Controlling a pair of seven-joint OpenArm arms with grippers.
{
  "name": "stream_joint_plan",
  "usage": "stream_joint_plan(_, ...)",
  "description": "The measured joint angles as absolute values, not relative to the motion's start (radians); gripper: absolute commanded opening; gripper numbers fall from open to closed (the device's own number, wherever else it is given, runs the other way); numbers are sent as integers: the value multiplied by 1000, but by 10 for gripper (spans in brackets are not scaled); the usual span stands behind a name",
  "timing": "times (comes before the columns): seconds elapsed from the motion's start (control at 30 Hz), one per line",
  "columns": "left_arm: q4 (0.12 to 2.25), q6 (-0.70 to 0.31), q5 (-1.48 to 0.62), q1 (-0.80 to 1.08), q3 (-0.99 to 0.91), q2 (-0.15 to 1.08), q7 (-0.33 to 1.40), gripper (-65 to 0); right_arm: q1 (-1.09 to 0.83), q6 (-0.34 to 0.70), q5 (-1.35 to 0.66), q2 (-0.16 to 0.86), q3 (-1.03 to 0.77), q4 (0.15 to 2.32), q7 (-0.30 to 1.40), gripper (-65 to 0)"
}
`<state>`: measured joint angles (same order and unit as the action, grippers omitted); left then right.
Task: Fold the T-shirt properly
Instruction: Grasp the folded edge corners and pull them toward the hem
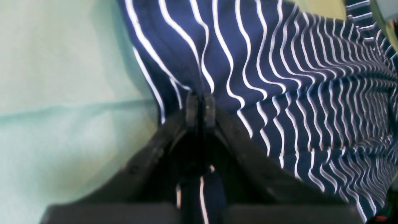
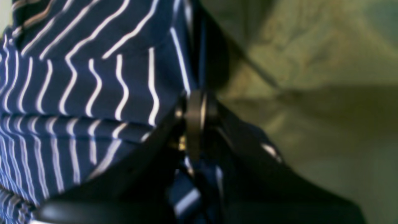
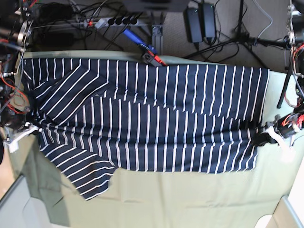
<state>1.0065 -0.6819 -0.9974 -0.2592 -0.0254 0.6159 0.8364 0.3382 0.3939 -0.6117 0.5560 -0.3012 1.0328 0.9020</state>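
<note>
The right gripper (image 3: 37, 127) is closed on the T-shirt (image 3: 152, 118) at its sleeve end. From there the shirt's long axis runs straight across to the left gripper (image 3: 260, 136), clamped shut on the hem end. Each arm is nearest its own end. The thin striped fabric sags in soft ripples over the green cloth (image 3: 190, 199).

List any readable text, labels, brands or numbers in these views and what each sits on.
None readable.
T-shirt: white stripes only, no print or tag showing.
Pale green cloth: plain.
Power strip and adapters behind the table: any markings are too small to read.
</note>
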Motion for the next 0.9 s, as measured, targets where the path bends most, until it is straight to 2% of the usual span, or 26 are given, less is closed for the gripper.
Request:
stream_joint_plan(0.2, 1048, -682, -1005, -191, -25, 676, 839, -650, 238, 396, -678, 601, -360, 1143, 946, -650)
stream_joint_plan(0.67, 1139, -682, -1075, -80, -25, 690, 893, -650, 152, 396, -664, 609, -399, 1148, 946, -650)
stream_joint_plan(0.7, 1139, -682, -1075, -79, -25, 690, 893, -567, 153, 396, -656, 609, -399, 1148, 944, -629)
stream_joint_plan(0.77, 1139, -682, -1074, -78, -25, 691, 894, -387, 152, 397, -633, 609, -399, 1148, 932, -425)
stream_joint_plan(0.8, 1139, -682, -1071, -78, -25, 692, 894, -321, 152, 396, -622, 609, -399, 1148, 932, -336)
stream_joint_plan(0.83, 1139, -682, -1069, -78, -25, 693, 894, -292, 152, 397, -620, 610, -400, 1148, 931, -272)
stream_joint_plan(0.87, 1139, -682, -1071, -78, -25, 693, 890, -291, 152, 397, -612, 611, -400, 1148, 928, -243)
stream_joint_plan(0.9, 1139, -682, -1071, -78, -28, 693, 890, -291, 152, 396, -609, 612, -400, 1148, 925, -241)
